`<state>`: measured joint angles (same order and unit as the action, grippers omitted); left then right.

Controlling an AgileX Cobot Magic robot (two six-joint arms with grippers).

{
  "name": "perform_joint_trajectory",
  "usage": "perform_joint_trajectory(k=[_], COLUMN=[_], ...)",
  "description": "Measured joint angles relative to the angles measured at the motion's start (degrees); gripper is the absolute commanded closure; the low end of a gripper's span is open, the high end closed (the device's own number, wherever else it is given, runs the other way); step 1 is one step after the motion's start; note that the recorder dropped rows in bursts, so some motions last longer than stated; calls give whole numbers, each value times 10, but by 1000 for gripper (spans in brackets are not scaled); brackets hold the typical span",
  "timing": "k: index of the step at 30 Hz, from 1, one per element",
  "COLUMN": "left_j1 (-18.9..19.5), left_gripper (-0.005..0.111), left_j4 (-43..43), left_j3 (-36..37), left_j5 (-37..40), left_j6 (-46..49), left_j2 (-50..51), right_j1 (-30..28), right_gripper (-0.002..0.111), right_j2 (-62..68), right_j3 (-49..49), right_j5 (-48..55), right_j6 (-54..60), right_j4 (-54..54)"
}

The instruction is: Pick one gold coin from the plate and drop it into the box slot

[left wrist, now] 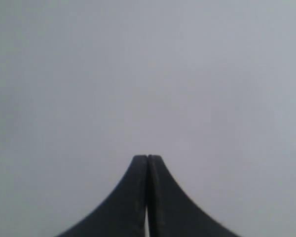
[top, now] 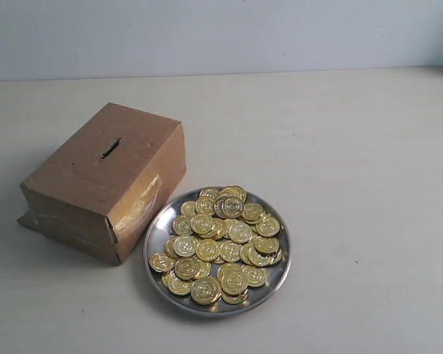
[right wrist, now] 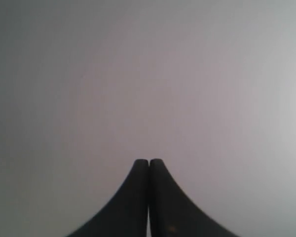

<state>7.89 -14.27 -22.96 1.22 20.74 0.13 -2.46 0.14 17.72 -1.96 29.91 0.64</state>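
Note:
In the exterior view a round silver plate (top: 275, 284) lies near the table's front, heaped with many gold coins (top: 221, 240). Just to its left stands the brown cardboard box (top: 107, 177), taped along its edges, with the dark slot (top: 110, 147) in its top panel. Neither arm shows in the exterior view. My left gripper (left wrist: 147, 157) is shut with nothing between its black fingers, over a plain grey surface. In the right wrist view my right gripper (right wrist: 149, 160) is likewise shut and holds nothing. No coin, plate or box appears in either wrist view.
The pale table (top: 354, 162) stretches bare to the right of the plate and behind the box. A light wall (top: 221, 33) runs along the back edge.

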Motion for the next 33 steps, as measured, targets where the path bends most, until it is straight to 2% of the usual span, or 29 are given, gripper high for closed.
perform_joint_trajectory(k=[4,18,22,33], left_j1=[0,0,0,0], left_gripper=[107,107,107,107], left_j4=[17,155,167,183], left_j3=[34,184,218,228], left_j5=[-44,-73,-73,-70], left_j6=[0,0,0,0], left_j2=[0,1,1,1], right_j1=[0,0,0,0], right_gripper=[108,108,108,108], right_j2=[0,1,1,1], right_j3=[-47,-132,-152,-175], right_j5=[0,0,0,2], right_j6=[0,0,0,0], right_j4=[0,0,0,0])
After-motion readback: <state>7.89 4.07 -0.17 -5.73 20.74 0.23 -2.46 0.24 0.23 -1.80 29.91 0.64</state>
